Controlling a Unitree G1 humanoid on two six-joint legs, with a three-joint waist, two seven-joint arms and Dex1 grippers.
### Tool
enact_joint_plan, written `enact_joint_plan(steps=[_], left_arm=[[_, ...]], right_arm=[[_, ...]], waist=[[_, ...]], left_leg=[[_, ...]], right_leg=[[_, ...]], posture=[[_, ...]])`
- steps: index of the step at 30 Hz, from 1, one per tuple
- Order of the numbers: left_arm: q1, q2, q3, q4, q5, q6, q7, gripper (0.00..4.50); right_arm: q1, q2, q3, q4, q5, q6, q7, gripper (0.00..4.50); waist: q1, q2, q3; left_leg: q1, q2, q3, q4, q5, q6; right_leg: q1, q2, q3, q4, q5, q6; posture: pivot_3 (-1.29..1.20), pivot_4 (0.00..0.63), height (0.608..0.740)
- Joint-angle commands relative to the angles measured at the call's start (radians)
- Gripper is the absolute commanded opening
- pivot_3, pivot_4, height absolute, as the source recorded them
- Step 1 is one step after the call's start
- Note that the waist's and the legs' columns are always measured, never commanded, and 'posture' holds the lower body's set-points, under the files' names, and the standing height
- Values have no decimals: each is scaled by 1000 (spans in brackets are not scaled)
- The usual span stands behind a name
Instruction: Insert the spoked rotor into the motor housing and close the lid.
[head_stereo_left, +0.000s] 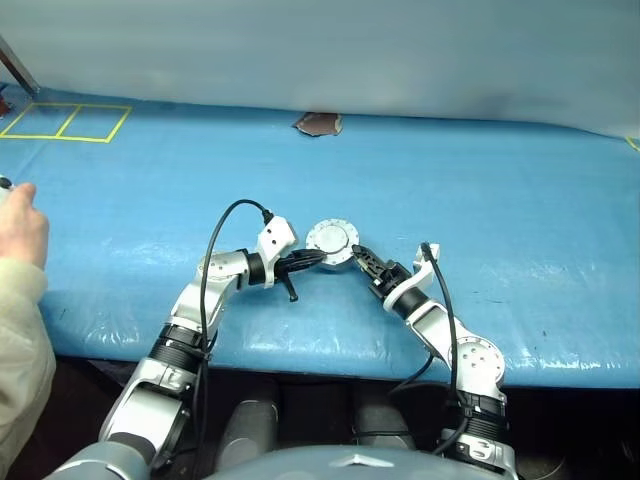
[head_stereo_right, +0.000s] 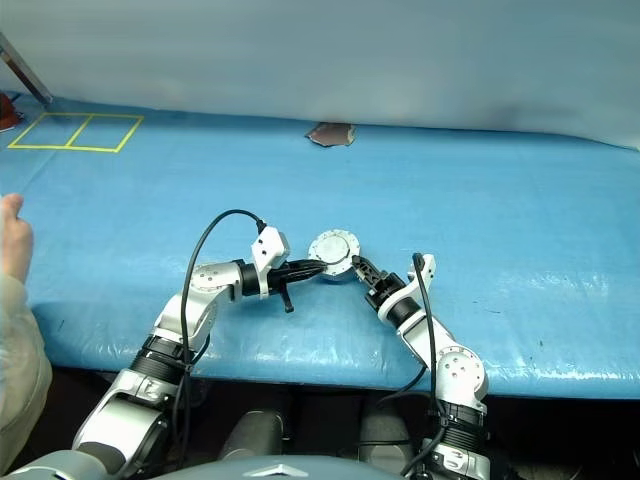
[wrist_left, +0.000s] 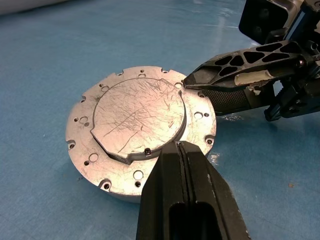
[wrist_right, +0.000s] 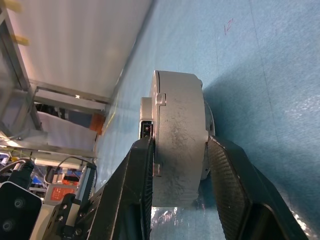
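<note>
The motor housing (head_stereo_left: 331, 243) lies on the blue table near its front edge, with the lid (wrist_left: 135, 112) flat on top, scratched outer face up. My left gripper (head_stereo_left: 316, 259) is shut, and its joined tips (wrist_left: 181, 146) rest against the lid's near edge. My right gripper (head_stereo_left: 358, 256) comes in from the other side and is shut on the housing (wrist_right: 180, 125). One finger (wrist_right: 142, 165) is on the lid face, the other finger (wrist_right: 225, 165) on the opposite face. The spoked rotor is hidden.
A person's hand (head_stereo_left: 20, 235) is held above the table at the far left. Yellow tape squares (head_stereo_left: 65, 122) mark the back left corner. A small brown scrap (head_stereo_left: 318, 124) lies at the back edge. The blue table (head_stereo_left: 500, 200) stretches wide to the right.
</note>
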Motion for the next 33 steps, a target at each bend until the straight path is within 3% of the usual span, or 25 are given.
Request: enact_joint_plan(steps=[1, 11, 33], left_arm=[[-11, -31, 102, -46, -110, 57, 29, 0], [17, -66, 270, -138, -321, 199, 93, 0], [67, -57, 287, -185, -350, 223, 179, 0]], right_arm=[[1, 26, -22, -13, 71, -9, 1, 1307], [3, 49, -56, -10, 195, -39, -35, 1307], [6, 49, -42, 11, 249, -65, -69, 1281]], waist=[[0, 0, 0], [1, 0, 0], [0, 0, 0]], left_leg=[[0, 0, 0, 0, 0, 0], [-3, -1, 0, 0, 3, 5], [-3, 0, 0, 0, 3, 5]], right_leg=[[0, 0, 0, 0, 0, 0], [-2, 0, -1, -1, 0, 0], [-2, 0, -1, -1, 0, 0]], posture=[[0, 150, 740], [0, 150, 740], [0, 150, 740]])
